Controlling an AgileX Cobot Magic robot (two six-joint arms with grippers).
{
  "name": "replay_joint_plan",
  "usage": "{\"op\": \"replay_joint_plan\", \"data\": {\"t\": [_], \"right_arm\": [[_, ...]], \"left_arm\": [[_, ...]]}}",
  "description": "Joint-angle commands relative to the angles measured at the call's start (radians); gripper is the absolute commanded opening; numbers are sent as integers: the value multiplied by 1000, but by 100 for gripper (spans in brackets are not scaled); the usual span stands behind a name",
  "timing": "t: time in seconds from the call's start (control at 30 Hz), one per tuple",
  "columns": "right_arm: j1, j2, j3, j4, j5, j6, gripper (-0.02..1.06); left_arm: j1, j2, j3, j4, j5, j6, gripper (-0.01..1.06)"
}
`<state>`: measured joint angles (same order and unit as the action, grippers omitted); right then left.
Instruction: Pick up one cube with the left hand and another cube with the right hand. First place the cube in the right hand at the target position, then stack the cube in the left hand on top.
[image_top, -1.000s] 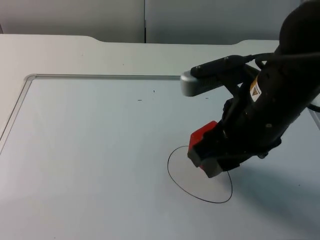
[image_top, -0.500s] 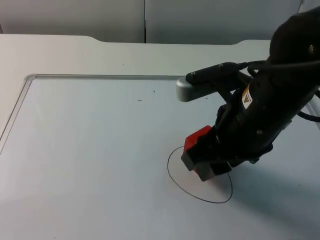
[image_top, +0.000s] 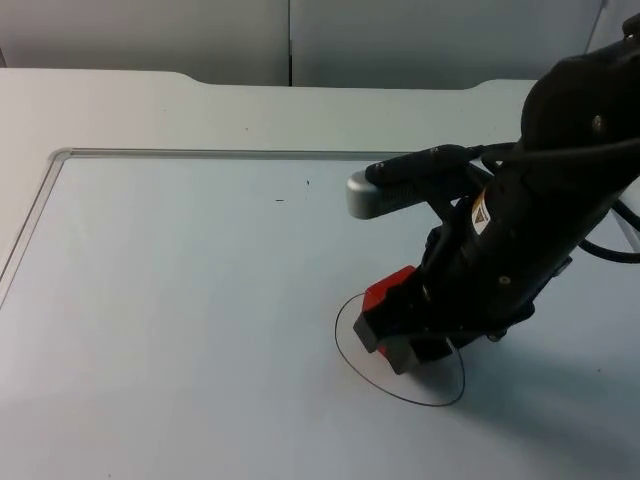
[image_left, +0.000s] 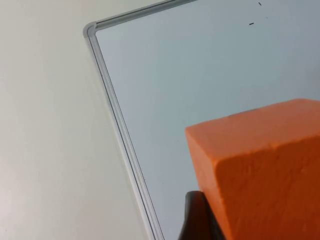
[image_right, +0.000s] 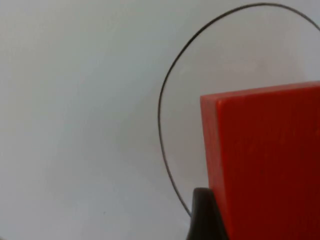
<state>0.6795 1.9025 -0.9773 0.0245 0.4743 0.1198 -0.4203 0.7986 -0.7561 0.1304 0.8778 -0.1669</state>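
My right gripper (image_top: 398, 335) is shut on a red cube (image_top: 392, 286) and holds it low over the black drawn circle (image_top: 345, 360) on the whiteboard, at the circle's left part. The right wrist view has the red cube (image_right: 265, 160) close up with the circle line (image_right: 167, 100) beside it. In the left wrist view an orange cube (image_left: 260, 175) sits between the left gripper's fingers, held above the whiteboard near its rounded corner (image_left: 90, 30).
The whiteboard's metal frame (image_top: 200, 154) runs along the back and down the left side (image_top: 25, 240). A few small black marks (image_top: 280, 200) dot the board. The grey partition wall (image_top: 290, 40) stands behind the table.
The right arm has moved left and down with the red cube, bringing it from the circle's upper right edge to lower over the circle.
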Motion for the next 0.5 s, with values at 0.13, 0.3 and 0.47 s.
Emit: {"op": "replay_joint_plan", "data": {"t": [0.13, 0.3, 0.47], "right_arm": [[3, -3, -4, 6, -13, 5, 0], [3, -3, -4, 6, -13, 5, 0], [3, -2, -4, 6, -15, 5, 0]], "left_arm": [[-4, -7, 1, -6, -14, 3, 21], [-4, -7, 1, -6, -14, 3, 21], [-4, -7, 1, -6, -14, 3, 21]]}}
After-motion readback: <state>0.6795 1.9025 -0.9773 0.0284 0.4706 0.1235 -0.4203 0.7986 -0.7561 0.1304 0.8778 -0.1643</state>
